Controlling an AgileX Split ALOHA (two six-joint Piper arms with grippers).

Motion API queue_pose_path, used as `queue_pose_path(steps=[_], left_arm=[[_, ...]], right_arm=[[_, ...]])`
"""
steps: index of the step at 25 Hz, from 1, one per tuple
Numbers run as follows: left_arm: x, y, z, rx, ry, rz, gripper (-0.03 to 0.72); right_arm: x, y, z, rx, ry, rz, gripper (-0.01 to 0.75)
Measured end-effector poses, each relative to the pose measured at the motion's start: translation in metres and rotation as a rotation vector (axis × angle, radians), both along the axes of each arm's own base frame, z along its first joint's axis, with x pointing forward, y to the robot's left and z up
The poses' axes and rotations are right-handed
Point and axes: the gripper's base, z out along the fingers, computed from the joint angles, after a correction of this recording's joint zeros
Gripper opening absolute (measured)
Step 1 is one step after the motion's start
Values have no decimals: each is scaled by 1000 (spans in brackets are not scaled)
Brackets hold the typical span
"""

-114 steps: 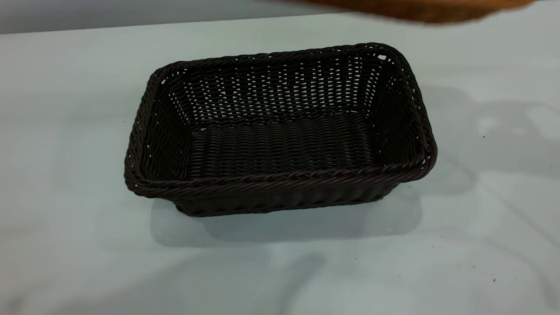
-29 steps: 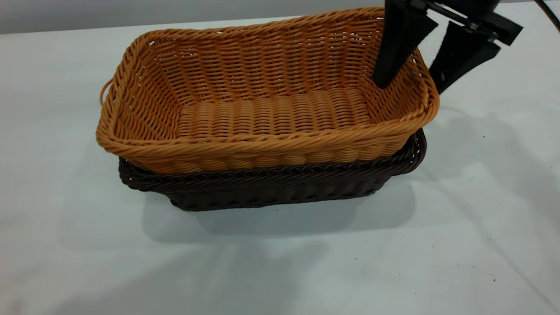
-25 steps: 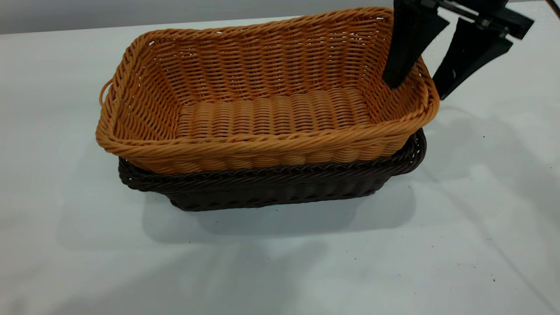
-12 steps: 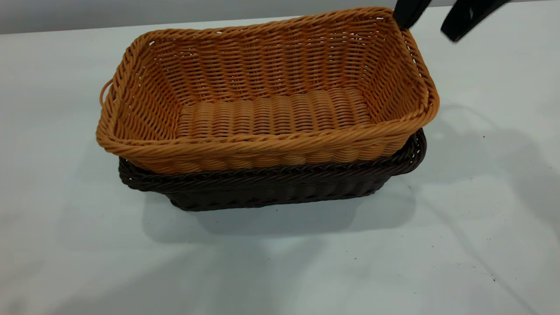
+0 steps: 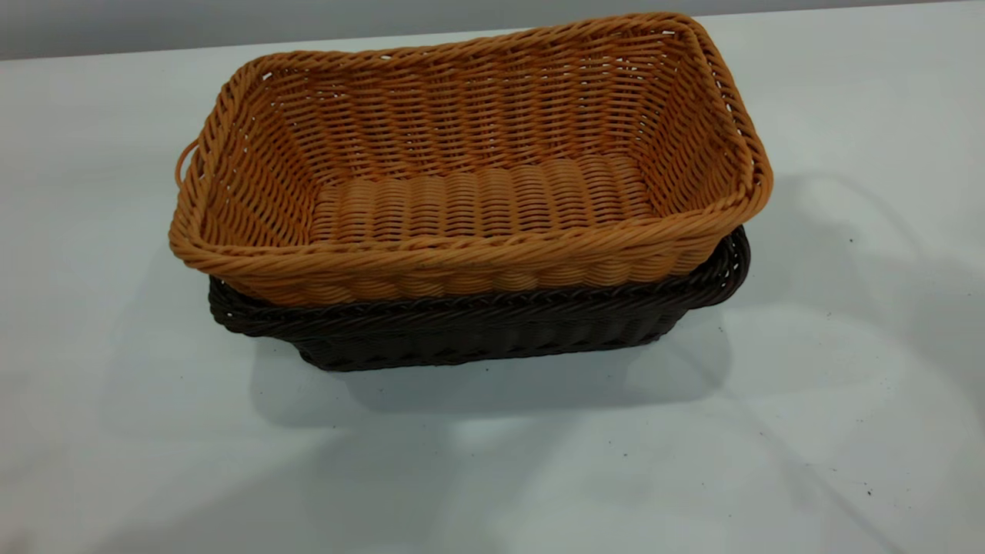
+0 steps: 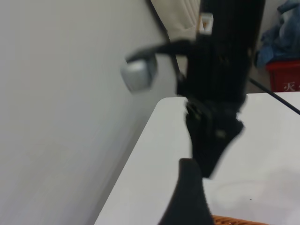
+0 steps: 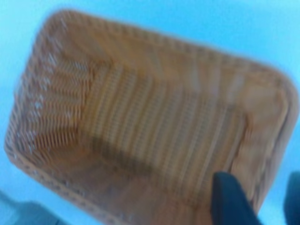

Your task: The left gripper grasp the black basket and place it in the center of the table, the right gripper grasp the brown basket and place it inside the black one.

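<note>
The brown basket (image 5: 469,165) now sits nested inside the black basket (image 5: 492,327), whose dark rim and lower wall show beneath it from about 3 through 6 to 9 o'clock, both near the middle of the surface (image 5: 846,431). A second ago the right pincer (image 7: 255,199) straddled the brown basket's rim at 2 o'clock; since then it has lifted clear and left the exterior view. From its own wrist view it looks down into the basket from above, fingers spread apart with nothing between them. The left pincer (image 6: 201,176) hangs off near a surface edge; its state I cannot tell. By my reading, both placements are done and only parking the arms remains.
</note>
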Motion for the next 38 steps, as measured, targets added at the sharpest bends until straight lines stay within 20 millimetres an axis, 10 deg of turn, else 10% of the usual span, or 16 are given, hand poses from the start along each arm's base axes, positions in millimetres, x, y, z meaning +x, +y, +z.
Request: queue_pose_path(steps=[6, 12, 24, 38], left_arm=[[-1, 0, 0, 4, 5, -11, 447], [-2, -1, 2, -42, 44, -5, 435], [-2, -2, 2, -49, 56, -12, 435], [-2, -2, 2, -48, 55, -12, 435]], right_arm=[[16, 1, 49, 30, -221, -18, 35], [26, -3, 97, 189, -331, -191, 1], [45, -77, 110, 365, -346, -558, 1], [-26, -58, 189, -98, -910, -406, 1]])
